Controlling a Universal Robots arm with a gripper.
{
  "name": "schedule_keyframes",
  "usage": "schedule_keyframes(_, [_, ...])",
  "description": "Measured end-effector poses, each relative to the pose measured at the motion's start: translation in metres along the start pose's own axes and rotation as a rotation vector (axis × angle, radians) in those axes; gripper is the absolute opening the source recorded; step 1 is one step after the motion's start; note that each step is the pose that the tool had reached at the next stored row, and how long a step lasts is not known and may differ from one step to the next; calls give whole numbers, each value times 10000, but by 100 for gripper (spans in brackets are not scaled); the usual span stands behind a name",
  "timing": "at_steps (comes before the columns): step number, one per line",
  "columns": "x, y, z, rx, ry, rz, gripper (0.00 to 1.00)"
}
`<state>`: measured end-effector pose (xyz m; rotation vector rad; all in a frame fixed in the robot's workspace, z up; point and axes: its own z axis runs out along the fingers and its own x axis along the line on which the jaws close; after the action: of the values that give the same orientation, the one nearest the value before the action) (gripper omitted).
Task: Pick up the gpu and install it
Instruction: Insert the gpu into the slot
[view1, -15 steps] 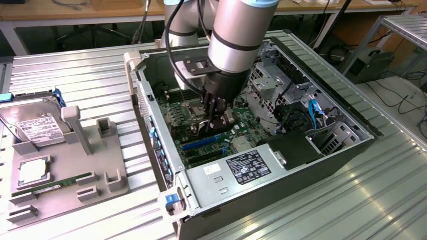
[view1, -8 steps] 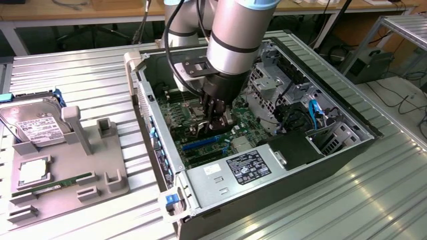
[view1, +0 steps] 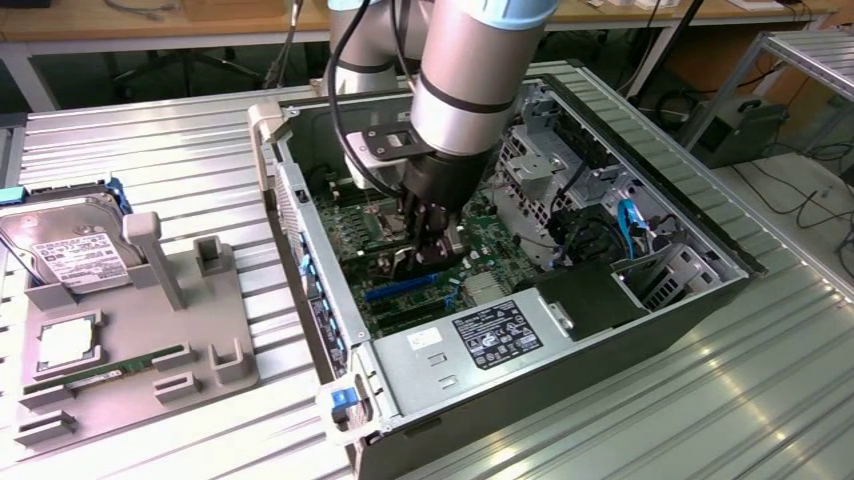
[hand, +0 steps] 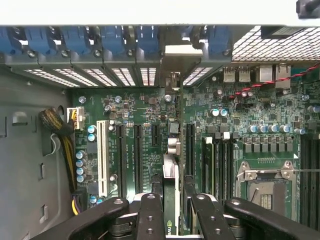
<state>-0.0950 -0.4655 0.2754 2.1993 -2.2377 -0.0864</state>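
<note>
Open computer case (view1: 667, 300) on the ribbed table (view1: 134, 150), motherboard (hand: 250, 110) exposed. Down inside, claw (hand: 172, 210) clamped on the gpu (hand: 171, 175), held edge-on over a slot. At nine o'clock, hard drive (view1: 67, 245) on a grey tray (view1: 200, 370).

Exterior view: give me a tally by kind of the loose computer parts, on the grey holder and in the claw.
hard drive: 1
square silver chip: 1
RAM stick: 1
gpu, gripped in the claw over the motherboard slots: 1
Total: 4
</note>
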Motion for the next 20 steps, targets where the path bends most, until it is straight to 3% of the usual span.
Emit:
schedule_keyframes(7, [3,7,76,0,0,1,26])
schedule_keyframes(20, [-4,12,122,-1,-27,-22,26])
